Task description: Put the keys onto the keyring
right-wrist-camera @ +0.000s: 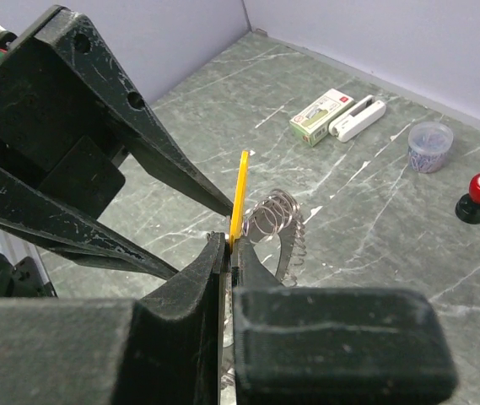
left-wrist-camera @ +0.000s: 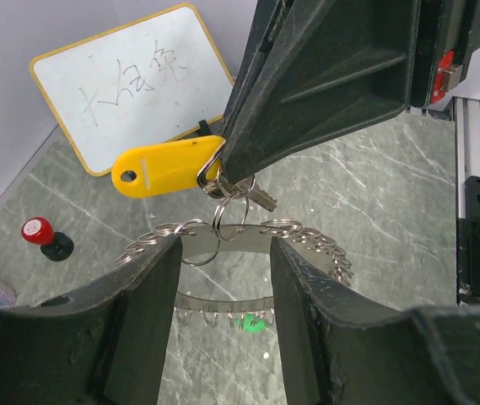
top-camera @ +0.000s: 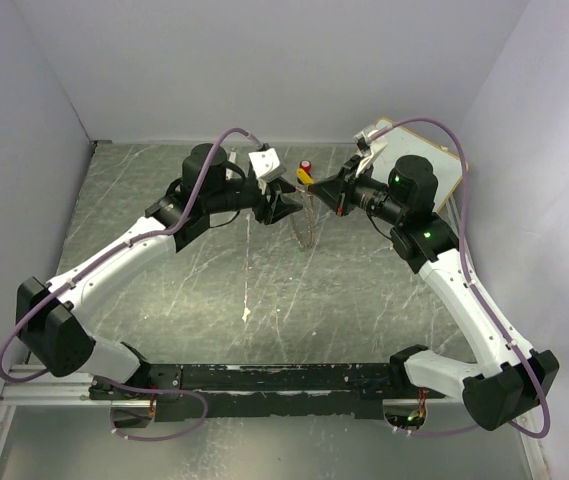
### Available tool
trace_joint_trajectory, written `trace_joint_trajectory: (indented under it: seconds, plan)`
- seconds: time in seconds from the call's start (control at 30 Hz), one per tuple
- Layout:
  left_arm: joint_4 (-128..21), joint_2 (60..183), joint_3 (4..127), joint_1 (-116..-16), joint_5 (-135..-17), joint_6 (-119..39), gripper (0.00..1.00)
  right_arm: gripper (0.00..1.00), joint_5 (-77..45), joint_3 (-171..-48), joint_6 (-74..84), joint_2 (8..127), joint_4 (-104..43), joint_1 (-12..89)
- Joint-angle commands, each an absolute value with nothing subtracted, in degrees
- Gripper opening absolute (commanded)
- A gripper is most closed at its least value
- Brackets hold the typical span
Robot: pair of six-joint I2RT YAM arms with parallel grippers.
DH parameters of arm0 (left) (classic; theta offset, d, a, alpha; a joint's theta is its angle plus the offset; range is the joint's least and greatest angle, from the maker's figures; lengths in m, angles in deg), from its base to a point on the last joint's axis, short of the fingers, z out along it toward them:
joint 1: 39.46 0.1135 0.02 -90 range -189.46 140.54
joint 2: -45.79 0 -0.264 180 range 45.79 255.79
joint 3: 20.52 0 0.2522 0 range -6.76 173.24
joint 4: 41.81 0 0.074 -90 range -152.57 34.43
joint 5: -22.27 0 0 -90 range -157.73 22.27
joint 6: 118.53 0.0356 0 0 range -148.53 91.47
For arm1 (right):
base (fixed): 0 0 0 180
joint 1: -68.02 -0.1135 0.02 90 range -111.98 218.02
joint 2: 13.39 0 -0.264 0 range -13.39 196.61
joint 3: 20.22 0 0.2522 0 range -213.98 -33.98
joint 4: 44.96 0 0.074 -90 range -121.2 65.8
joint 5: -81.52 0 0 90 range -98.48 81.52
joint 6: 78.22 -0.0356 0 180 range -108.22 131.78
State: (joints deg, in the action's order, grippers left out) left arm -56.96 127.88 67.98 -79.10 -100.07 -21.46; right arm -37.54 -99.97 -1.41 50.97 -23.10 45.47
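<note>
Pale lilac walls (top-camera: 264,70) close in a grey-green marbled table (top-camera: 214,300), and we read across it from the left. The left gripper (left-wrist-camera: 225,249) points toward the middle with its jaws standing apart. The flat band of the keyring (left-wrist-camera: 307,234) crosses the gap between its fingers (left-wrist-camera: 151,312), and we cannot tell whether the pads press on it or merely straddle it. The keyring stands on edge above the table at the centre, between the two grippers, its silvery fringe of small loops fanned around it. Low in that same gap we glimpse the green key (left-wrist-camera: 252,321), too small for us to say what it hangs from. Just above the ring is the yellow key (left-wrist-camera: 168,167), pinched at one end by the closed jaws of the right gripper (right-wrist-camera: 229,246), with small split rings dangling against the fringe. Behind them stands a red-capped knob (left-wrist-camera: 41,234), and at the far right a whiteboard (left-wrist-camera: 130,84) sits near the wall
</note>
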Motion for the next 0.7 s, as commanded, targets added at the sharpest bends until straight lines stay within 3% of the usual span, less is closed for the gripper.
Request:
trace_joint_trajectory:
  seconds: [0.0,0.67]
  plan:
    - [-54.2,128.9,70.5,-79.8,-102.1,-21.4,0.56,0.0,-39.1,-101.0,-1.7,49.8,-26.1,45.5]
    - [-51.8,129.4,70.8,-81.0,-101.7,-22.1,0.48,0.0,-40.0,-100.2,-1.8,49.9,-26.5,45.0]
